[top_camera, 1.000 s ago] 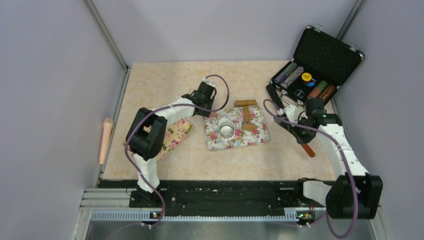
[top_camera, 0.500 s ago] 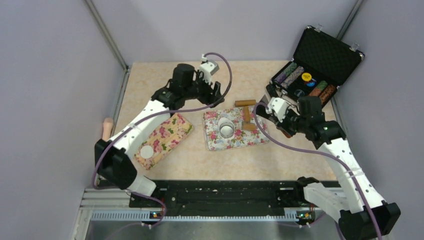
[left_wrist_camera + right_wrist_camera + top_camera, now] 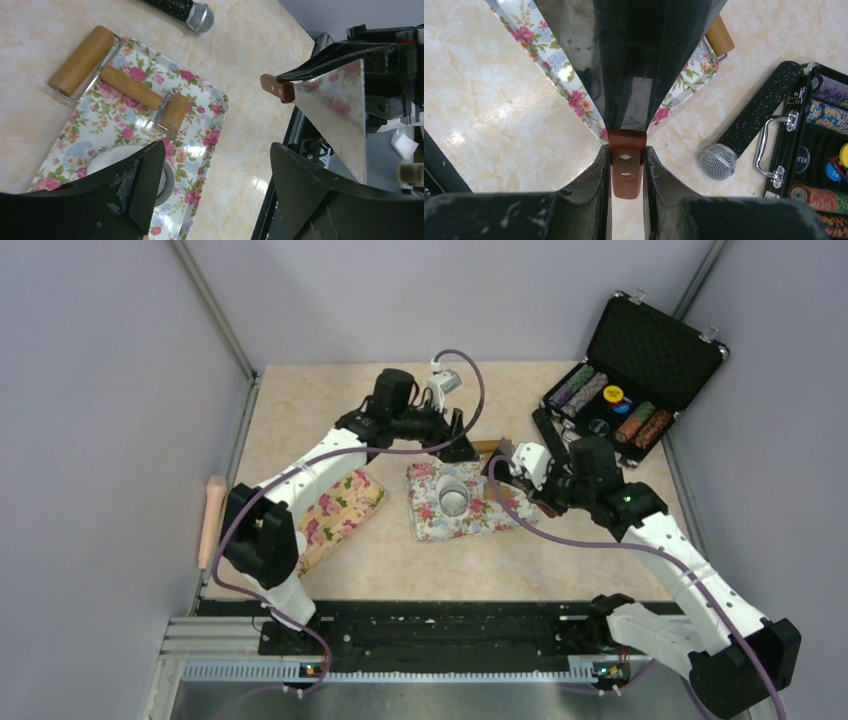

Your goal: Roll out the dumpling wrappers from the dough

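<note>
A flowered tray (image 3: 500,515) holds a metal ring cutter (image 3: 453,496) with white dough inside, and a wooden two-ended roller (image 3: 132,86). Free dumpling wrappers are hidden in these views. My left gripper (image 3: 450,445) hovers at the tray's back edge, open and empty; in its wrist view the gripper (image 3: 217,155) spans the ring (image 3: 169,184) and bare table. My right gripper (image 3: 520,483) is by the tray's right end, shut (image 3: 626,165) on the brown wooden handle (image 3: 626,172) of a scraper. Its shiny metal blade (image 3: 634,60) reaches over the tray (image 3: 574,97).
A second flowered board (image 3: 350,502) lies left of the tray, partly under my left arm. An open black case (image 3: 630,365) of poker chips stands back right, a microphone (image 3: 744,127) beside it. A wooden rolling pin (image 3: 212,520) lies off the table's left edge.
My left arm rose from the tray's back-left corner and moved a little right along its back edge, its jaws opening wide. My right arm carried the scraper leftward to the tray.
</note>
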Controlling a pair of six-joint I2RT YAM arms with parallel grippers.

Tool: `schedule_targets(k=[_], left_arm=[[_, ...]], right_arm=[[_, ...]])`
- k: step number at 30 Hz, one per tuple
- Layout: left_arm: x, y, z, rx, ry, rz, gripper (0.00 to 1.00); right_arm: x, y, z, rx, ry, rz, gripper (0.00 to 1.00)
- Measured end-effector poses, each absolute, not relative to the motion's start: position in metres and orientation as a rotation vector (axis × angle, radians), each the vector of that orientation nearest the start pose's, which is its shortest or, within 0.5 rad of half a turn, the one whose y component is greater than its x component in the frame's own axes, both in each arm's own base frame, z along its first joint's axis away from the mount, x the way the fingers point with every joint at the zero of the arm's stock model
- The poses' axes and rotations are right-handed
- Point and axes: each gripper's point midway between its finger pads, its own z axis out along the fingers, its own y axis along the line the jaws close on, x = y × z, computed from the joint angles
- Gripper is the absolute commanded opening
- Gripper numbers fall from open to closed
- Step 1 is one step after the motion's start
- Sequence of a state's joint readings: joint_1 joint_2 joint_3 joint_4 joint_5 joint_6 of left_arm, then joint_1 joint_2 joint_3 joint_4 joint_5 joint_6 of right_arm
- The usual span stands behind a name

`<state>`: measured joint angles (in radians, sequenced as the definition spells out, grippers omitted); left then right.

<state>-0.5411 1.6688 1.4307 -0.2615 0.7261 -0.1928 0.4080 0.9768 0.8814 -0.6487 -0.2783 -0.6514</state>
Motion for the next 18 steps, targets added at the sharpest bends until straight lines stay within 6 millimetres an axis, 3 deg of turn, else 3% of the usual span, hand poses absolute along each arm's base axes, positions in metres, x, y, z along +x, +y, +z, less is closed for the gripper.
schedule_targets(k=[4, 9, 18], left_arm=[[0.319, -0.349, 0.232, 0.818, 2.040, -1.253, 0.82], [0.318, -0.353, 0.242, 0.804, 2.028, -1.295, 0.82], [0.322, -0.345, 0.263, 0.735, 1.987, -1.383, 0.81]], right_arm=[[0.250, 0.139, 0.177, -1.286, 1.881, 0.199, 0.00], [0.250, 0.140, 0.174, -1.296, 1.875, 0.196, 0.00], [0.238, 0.138, 0.149, -1.362, 1.915, 0.209, 0.00]])
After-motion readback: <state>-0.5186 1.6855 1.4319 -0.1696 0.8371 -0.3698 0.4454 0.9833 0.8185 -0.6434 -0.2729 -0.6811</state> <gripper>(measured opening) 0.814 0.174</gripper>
